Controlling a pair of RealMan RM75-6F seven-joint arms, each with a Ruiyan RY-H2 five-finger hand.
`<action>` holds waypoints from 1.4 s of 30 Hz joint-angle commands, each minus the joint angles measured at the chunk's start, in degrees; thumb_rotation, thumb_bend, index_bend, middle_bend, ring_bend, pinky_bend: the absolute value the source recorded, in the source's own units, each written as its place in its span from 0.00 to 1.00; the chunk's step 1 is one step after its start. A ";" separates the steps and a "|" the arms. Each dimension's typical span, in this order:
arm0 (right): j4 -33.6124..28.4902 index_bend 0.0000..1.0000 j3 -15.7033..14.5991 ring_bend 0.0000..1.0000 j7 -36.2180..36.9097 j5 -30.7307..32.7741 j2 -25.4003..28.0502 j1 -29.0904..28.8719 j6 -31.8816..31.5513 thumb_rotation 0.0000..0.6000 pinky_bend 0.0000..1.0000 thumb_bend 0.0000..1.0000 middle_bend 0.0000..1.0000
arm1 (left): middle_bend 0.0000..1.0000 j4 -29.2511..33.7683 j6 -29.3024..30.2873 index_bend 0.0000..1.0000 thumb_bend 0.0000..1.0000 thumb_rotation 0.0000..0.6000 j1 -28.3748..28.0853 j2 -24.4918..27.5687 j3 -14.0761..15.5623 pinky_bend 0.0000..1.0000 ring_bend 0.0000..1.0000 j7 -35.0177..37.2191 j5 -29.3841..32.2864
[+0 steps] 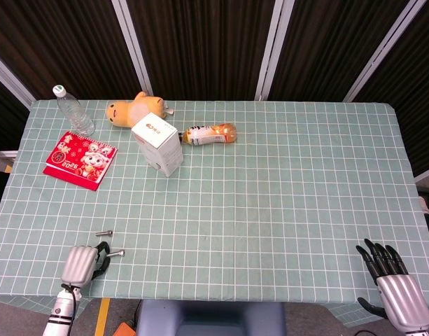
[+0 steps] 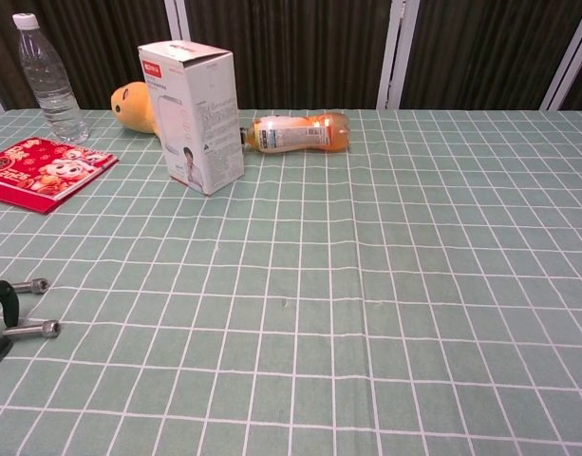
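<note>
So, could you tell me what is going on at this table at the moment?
The left hand sits at the near left edge of the table, pinching a small bolt at its fingertips; a second bolt lies just beyond. The right hand rests open at the near right corner, holding nothing.

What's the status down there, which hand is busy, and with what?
Left hand pinches one bolt just off the cloth. Second bolt lies beside it on the table. Right hand open at the near right edge, holding nothing. Nothing crowding the bolts.
</note>
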State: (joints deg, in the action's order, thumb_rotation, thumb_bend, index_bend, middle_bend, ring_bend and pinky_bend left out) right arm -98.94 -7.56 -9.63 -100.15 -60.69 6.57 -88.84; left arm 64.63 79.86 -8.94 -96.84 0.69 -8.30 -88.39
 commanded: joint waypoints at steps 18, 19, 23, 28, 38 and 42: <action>-0.06 0.00 0.07 0.00 0.31 0.41 0.21 -0.19 0.27 1.00 0.00 0.16 0.00 | 1.00 9.26 1.02 0.52 0.41 1.00 -1.10 3.89 0.26 1.00 1.00 -2.28 -1.85; -0.07 0.00 0.07 0.00 0.35 0.44 0.23 -0.20 0.28 1.00 0.00 0.16 0.00 | 1.00 9.59 0.82 0.52 0.41 1.00 -1.27 3.91 0.25 1.00 1.00 -2.55 -1.86; -0.11 0.00 0.10 0.00 0.45 0.56 0.32 -0.23 0.32 1.00 0.00 0.16 0.00 | 1.00 10.50 0.30 0.52 0.41 1.00 -1.72 3.86 0.12 1.00 1.00 -3.32 -1.80; -0.14 0.00 0.12 0.00 0.52 0.65 0.37 -0.26 0.36 1.00 0.00 0.16 0.00 | 1.00 10.82 0.11 0.51 0.41 1.00 -1.93 3.80 0.07 1.00 1.00 -3.72 -1.79; -0.12 0.00 0.18 0.00 0.36 0.81 0.33 -0.28 0.40 1.00 0.00 0.16 0.00 | 1.00 11.27 0.23 0.37 0.40 1.00 -2.28 3.81 -0.17 1.00 1.00 -3.93 -1.61; -0.12 0.00 0.18 0.00 0.35 0.81 0.31 -0.27 0.36 1.00 0.00 0.16 0.00 | 1.00 11.57 1.07 0.37 0.40 1.00 -2.01 4.33 -0.01 1.00 1.00 -3.67 -1.93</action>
State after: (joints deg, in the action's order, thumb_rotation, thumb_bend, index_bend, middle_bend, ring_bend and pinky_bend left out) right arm -99.05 -7.38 -9.28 -99.34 -60.37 6.30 -88.48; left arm 76.13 80.79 -11.02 -92.63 0.65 -12.05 -90.24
